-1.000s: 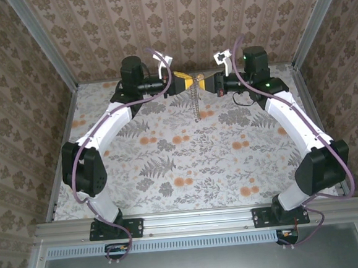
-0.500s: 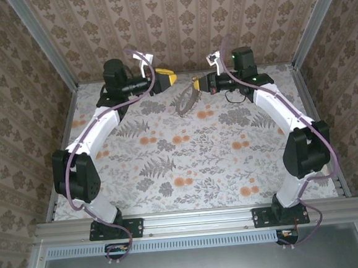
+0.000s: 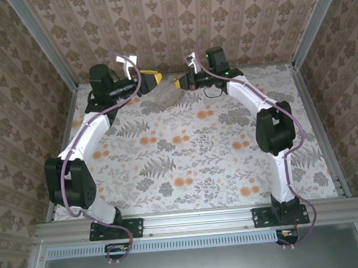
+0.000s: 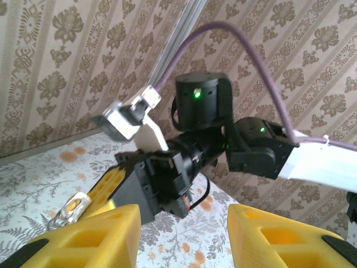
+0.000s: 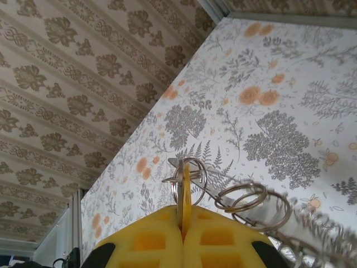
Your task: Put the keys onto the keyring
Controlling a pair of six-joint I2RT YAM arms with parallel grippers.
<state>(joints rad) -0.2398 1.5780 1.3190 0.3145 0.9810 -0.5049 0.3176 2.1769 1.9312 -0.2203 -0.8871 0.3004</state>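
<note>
Right hand (image 5: pixel 183 216) grips the key (image 5: pixel 184 187) by its yellow head, keyring (image 5: pixel 252 205) hanging just beside it above the bench (image 5: pixel 290 100); left hand (image 4: pixel 181 226) stands wide; it should stay clear while the right sets the linked key and keyring down.

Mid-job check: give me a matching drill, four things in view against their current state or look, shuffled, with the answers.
Things:
1 left gripper
2 right gripper
3 rings
4 table

States:
A floral print
B jaws shut on the key
C jaws open, empty
D linked, trailing off the key

Pairs: 1-C; 2-B; 3-D; 4-A
</note>
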